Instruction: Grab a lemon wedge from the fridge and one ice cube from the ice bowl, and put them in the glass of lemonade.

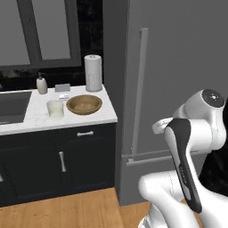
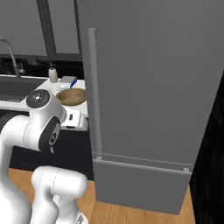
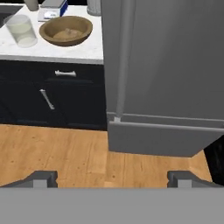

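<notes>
We see the fridge (image 1: 178,67) shut, its long grey bar handle (image 1: 139,89) running down the centre of the left base frame. At left on the white tabletop (image 1: 89,119), the glass of lemonade (image 1: 55,108) stands just beside the brown ice bowl (image 1: 84,104), with a paper towel roll (image 1: 93,72) behind them and a soap bottle (image 1: 42,84) further left. In the hand view our tool (image 3: 113,179) sits at the bottom edge, tips spread wide over the wooden floor (image 3: 65,153), holding nothing.
</notes>
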Tool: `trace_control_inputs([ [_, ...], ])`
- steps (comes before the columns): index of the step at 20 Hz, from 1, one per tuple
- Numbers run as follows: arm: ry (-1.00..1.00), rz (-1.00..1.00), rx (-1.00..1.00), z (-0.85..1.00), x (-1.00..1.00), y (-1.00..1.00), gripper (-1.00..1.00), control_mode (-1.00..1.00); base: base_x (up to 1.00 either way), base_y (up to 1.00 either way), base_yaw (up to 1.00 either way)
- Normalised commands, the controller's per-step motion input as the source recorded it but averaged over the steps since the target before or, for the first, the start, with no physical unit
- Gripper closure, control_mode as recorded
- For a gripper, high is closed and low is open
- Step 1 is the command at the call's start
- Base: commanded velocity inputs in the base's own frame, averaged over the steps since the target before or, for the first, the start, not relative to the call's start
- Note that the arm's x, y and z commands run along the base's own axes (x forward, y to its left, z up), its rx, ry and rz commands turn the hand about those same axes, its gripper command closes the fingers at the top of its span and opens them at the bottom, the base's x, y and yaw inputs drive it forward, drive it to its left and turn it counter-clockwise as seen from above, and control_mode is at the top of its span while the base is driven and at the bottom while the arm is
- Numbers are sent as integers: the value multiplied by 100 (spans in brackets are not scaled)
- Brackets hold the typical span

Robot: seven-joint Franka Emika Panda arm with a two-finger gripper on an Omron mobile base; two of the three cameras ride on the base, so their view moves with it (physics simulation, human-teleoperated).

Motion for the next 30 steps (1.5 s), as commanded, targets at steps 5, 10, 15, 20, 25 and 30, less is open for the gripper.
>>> trace_control_inputs([
  [5, 0, 0, 0, 0, 0, 0, -100, 100, -34, 33, 0],
  [10, 0, 0, 0, 0, 0, 0, -100, 100, -40, 5, 0],
  [15, 0, 0, 0, 0, 0, 0, -100, -100, 0, 0, 0],
  [20, -2, 0, 0, 0, 9, 0, -100, -100, 0, 0, 0],
  [25, -24, 0, 0, 0, 26, -7, -100, -100, 0, 0, 0],
  [30, -28, -3, 0, 1, 60, 0, -100, -100, 0, 0, 0],
])
